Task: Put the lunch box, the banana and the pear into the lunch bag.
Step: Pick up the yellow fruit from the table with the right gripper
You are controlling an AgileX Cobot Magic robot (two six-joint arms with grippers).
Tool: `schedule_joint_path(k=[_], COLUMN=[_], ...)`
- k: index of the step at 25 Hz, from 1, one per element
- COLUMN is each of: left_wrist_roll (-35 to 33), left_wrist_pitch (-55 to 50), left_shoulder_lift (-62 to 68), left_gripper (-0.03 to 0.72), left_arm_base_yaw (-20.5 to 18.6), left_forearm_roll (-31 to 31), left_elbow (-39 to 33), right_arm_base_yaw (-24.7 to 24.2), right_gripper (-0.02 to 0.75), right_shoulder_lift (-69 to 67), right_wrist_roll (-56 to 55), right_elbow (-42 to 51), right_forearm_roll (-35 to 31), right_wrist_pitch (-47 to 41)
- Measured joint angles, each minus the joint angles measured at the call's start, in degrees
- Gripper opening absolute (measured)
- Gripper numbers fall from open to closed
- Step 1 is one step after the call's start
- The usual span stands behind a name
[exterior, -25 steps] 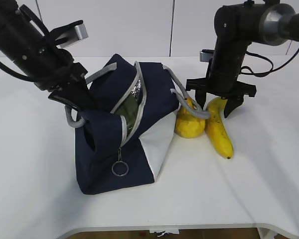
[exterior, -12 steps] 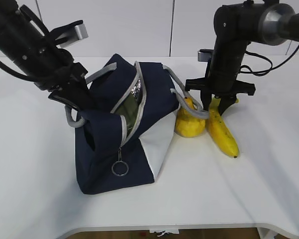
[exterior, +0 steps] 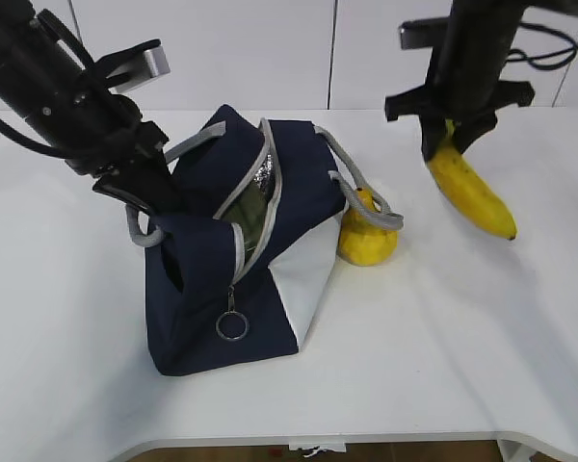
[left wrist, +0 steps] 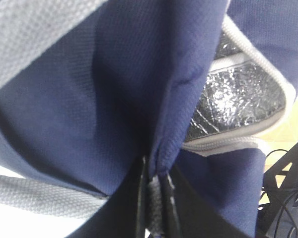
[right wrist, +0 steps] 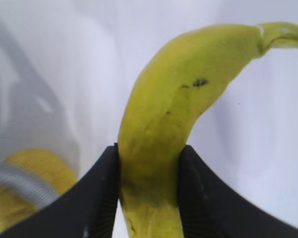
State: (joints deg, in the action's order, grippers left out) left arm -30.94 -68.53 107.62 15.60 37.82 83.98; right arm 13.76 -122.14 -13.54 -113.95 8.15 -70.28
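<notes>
banana (exterior: 470, 190) up in the air, well off the desk (exterior: 482, 337) | right gripper (right wrist: 148, 191) clamped on it near the stem end | pear (exterior: 368, 238) sits by lunch bag (exterior: 231, 250) (zip gaping, silver lining showing) | left gripper (left wrist: 156, 208) pinching the bag's fabric

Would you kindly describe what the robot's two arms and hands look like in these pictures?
Both arms are matte black with chunky jointed links and loose black cables running along them. The left arm carries a small silver-grey block near its wrist, and the right arm has a similar grey piece at the top. The right hand has smooth, flat black fingers; the left hand is likewise black and narrow.
</notes>
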Motion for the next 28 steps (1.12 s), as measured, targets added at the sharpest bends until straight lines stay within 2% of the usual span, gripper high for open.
schedule_joint_path(k=[3, 8, 12, 15, 21, 24, 28], left_wrist_roll=[0.0, 0.0, -0.1, -0.1, -0.1, -0.1, -0.1], left_wrist_pitch=[0.0, 0.0, 0.0, 0.0, 0.0, -0.1, -0.1], left_shoulder_lift=[0.0, 0.0, 0.0, 0.0, -0.4, -0.8, -0.9], left_gripper=[0.013, 0.013, 0.013, 0.013, 0.013, 0.013, 0.013], left_arm_base_yaw=[0.0, 0.0, 0.0, 0.0, 0.0, 0.0, 0.0], left_forearm_roll=[0.0, 0.1, 4.0, 8.5, 12.6, 13.6, 14.1], left_elbow=[0.0, 0.0, 0.0, 0.0, 0.0, 0.0, 0.0], right_arm_base_yaw=[0.0, 0.0, 0.0, 0.0, 0.0, 0.0, 0.0], right_gripper=[0.269, 0.269, 0.269, 0.269, 0.269, 0.268, 0.268], right_shoulder_lift=[5.0, 11.1, 11.3, 9.7, 3.5, 1.3, 0.4], right_wrist_roll=[1.7, 7.8, 12.8, 14.6, 20.2, 22.6, 23.3], right_elbow=[0.0, 0.0, 0.0, 0.0, 0.0, 0.0, 0.0], right_forearm_roll=[-6.3, -24.5, -35.1, -39.8, -49.8, -54.5, -57.0], right_wrist_pitch=[0.0, -0.8, -1.2, -1.3, -0.7, 1.6, 3.8])
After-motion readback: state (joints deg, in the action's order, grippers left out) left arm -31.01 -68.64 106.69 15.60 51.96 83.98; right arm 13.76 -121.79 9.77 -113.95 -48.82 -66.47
